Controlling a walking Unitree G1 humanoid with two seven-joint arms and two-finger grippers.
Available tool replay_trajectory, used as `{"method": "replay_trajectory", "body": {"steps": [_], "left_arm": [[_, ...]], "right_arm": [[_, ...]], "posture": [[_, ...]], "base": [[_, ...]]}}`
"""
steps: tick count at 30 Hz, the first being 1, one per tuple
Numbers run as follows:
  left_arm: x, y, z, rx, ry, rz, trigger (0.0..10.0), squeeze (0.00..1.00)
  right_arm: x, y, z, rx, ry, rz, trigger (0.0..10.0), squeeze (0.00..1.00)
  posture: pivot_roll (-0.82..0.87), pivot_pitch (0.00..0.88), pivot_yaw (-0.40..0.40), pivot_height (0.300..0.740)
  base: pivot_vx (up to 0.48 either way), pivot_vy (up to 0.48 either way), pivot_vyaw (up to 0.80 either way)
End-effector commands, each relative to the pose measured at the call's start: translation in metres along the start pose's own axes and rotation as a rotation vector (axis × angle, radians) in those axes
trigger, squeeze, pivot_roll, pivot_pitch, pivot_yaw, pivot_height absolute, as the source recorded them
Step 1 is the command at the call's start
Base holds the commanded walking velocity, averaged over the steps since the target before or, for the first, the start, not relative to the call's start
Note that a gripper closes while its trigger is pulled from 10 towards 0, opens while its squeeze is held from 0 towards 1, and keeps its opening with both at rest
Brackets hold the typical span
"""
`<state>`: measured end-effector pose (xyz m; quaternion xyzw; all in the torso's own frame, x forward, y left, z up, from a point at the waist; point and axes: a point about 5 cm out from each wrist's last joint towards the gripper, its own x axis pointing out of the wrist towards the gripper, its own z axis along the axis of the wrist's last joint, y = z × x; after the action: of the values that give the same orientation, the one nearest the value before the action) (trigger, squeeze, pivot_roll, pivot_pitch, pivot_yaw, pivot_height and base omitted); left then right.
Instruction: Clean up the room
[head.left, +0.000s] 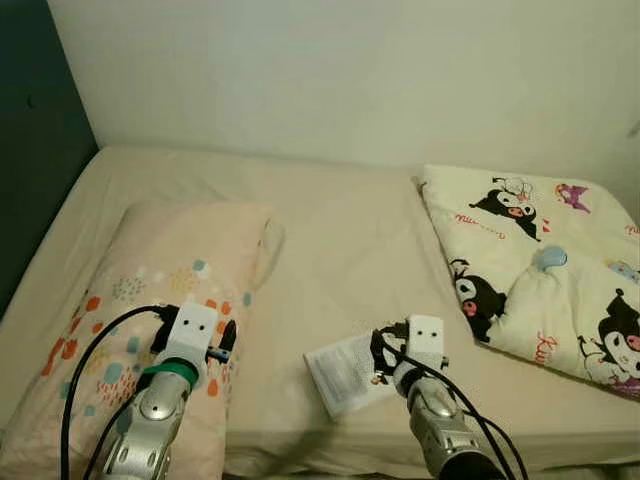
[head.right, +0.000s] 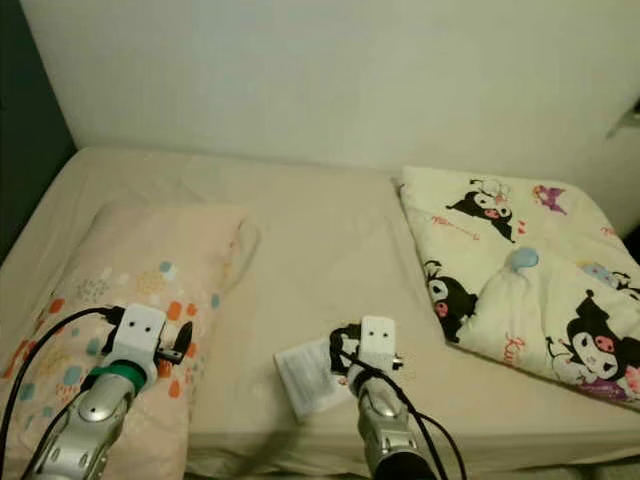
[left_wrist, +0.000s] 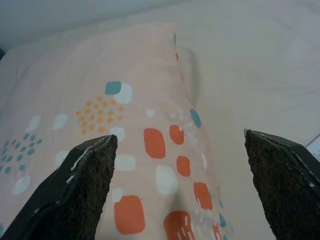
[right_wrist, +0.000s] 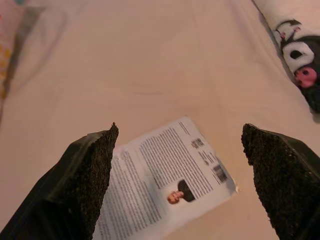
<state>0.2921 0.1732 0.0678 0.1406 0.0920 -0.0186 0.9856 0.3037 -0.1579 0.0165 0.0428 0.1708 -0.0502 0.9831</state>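
On the near edge of the bed (head.left: 340, 230), a white book, lying flat. Just above it, the right gripper (right_wrist: 177, 165), fingers wide apart, holding nothing. To the left, over the spotted pillow (head.left: 160, 290), the left gripper (left_wrist: 180, 170), wide too. Far right, a cartoon blanket (head.left: 540, 270).

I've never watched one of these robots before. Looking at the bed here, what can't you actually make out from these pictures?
- White book: the print is too small to read in the right wrist view, and the right claw covers one side of it in the eye views.
- Cartoon quilt: cut off by the picture's right edge.
- Pillow: its near end lies behind the left claw and arm.
- Bed: its front edge is partly hidden by the right arm.
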Motion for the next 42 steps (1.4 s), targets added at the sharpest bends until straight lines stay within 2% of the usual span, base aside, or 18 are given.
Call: {"method": "replay_trajectory", "body": {"steps": [1, 7, 16, 25, 34, 36, 37, 42], "left_arm": [[0.002, -0.007, -0.005, 0.003, 0.03, -0.029, 10.0, 0.0], [0.011, -0.014, 0.006, 0.036, 0.013, -0.101, 10.0, 0.0], [0.015, -0.011, 0.008, 0.047, 0.012, -0.107, 10.0, 0.0], [0.012, -0.006, 0.008, 0.016, -0.003, -0.046, 10.0, 0.0], [0.01, -0.002, 0.008, 0.014, -0.005, -0.031, 10.0, 0.0], [0.01, 0.0, 0.009, 0.013, -0.008, -0.023, 10.0, 0.0], [0.01, 0.002, 0.011, 0.011, -0.012, -0.015, 10.0, 0.0], [0.01, 0.002, 0.014, 0.011, -0.019, -0.013, 10.0, 0.0]], "right_arm": [[-0.003, -0.007, -0.01, 0.017, 0.043, -0.042, 10.0, 0.0], [-0.007, -0.023, -0.014, 0.059, 0.055, -0.127, 10.0, 0.0], [-0.01, -0.027, -0.017, 0.052, 0.05, -0.146, 10.0, 0.0], [-0.004, -0.021, -0.007, 0.046, 0.04, -0.1, 10.0, 0.0], [0.004, -0.006, 0.0, 0.132, 0.081, -0.039, 10.0, 0.0], [0.005, -0.004, 0.0, 0.124, 0.092, -0.034, 10.0, 0.0], [0.007, -0.003, 0.001, 0.091, 0.112, -0.039, 10.0, 0.0], [0.01, -0.001, 0.006, 0.102, 0.11, -0.04, 10.0, 0.0]], "posture": [[0.14, 0.0, -0.026, 0.642], [0.09, 0.0, 0.071, 0.637], [0.09, 0.0, 0.076, 0.637], [0.11, 0.013, 0.028, 0.623], [0.13, 0.043, 0.004, 0.603], [0.13, 0.048, -0.002, 0.598], [0.14, 0.055, -0.008, 0.593], [0.14, 0.065, -0.008, 0.593]], "base": [[0.0, 0.0, 0.0], [0.0, 0.0, 0.0], [0.0, 0.0, 0.0], [0.0, 0.0, 0.0], [0.0, 0.0, 0.0], [0.0, 0.0, 0.0], [0.0, 0.0, 0.0], [0.0, 0.0, 0.0]]}}
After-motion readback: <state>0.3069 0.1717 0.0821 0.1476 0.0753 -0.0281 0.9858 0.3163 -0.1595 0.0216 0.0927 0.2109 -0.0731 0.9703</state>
